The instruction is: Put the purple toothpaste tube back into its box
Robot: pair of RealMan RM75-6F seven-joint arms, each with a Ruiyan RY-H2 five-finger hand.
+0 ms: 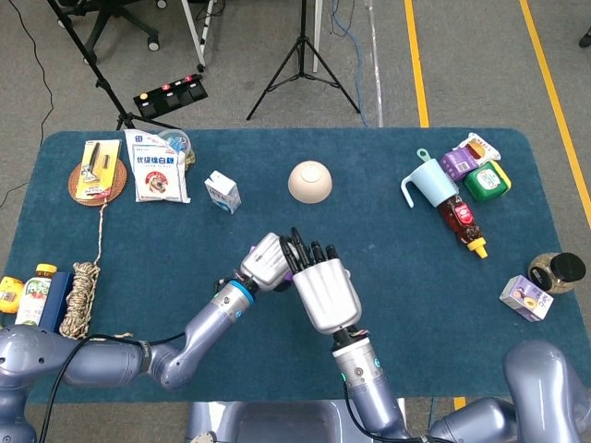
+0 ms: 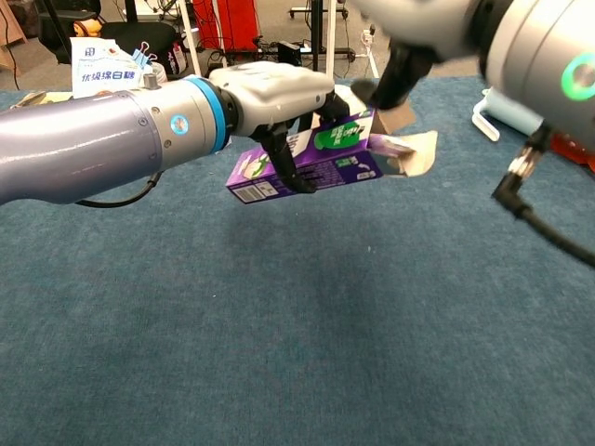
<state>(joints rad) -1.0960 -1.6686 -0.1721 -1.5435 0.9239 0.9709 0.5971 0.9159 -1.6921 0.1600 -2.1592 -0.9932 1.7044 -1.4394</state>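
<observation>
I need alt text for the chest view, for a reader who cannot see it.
The robot's left hand holds a purple toothpaste box above the blue table, its end flaps open toward the right hand. The tube's end shows at the opening.
</observation>
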